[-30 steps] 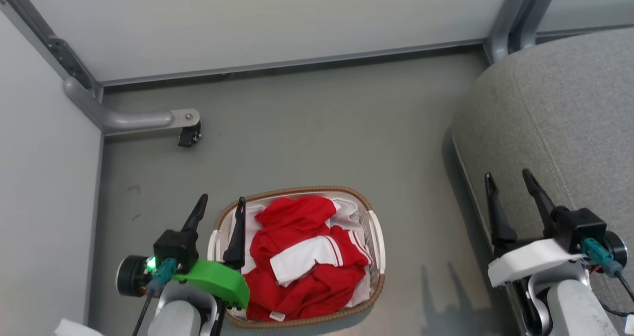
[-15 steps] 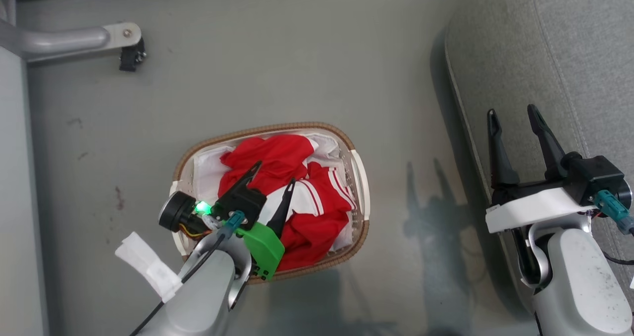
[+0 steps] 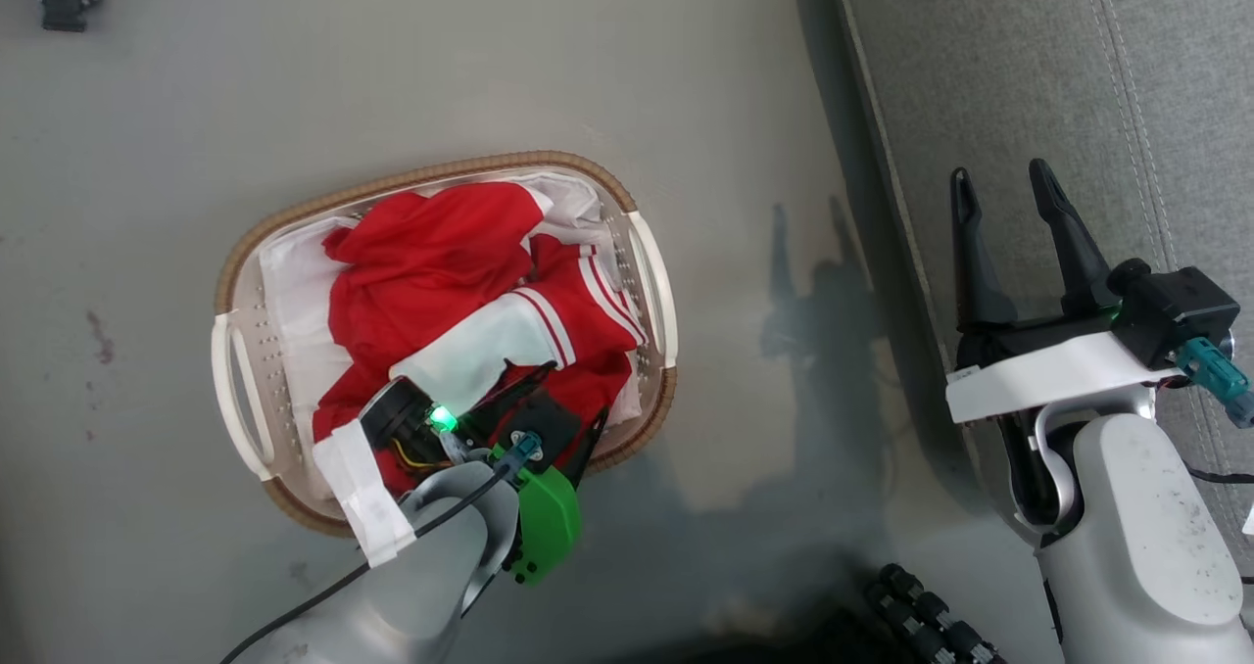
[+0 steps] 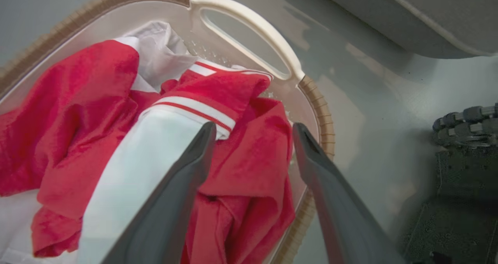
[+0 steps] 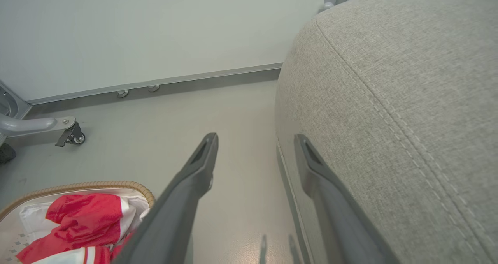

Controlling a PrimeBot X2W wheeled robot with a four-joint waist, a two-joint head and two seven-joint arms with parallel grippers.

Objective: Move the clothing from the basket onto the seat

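L gripper (image 4: 253, 126) dropped into basket (image 3: 658, 287) over red clothing (image 3: 421, 262), jaws wide; R gripper (image 3: 999, 170) wide by seat (image 3: 1029, 57)

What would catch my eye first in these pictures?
The bright red and white clothing heaped in the basket on the grey floor, middle left of the head view. The left gripper hangs open right over it, while the right gripper hovers open at the edge of the big grey seat on the right.
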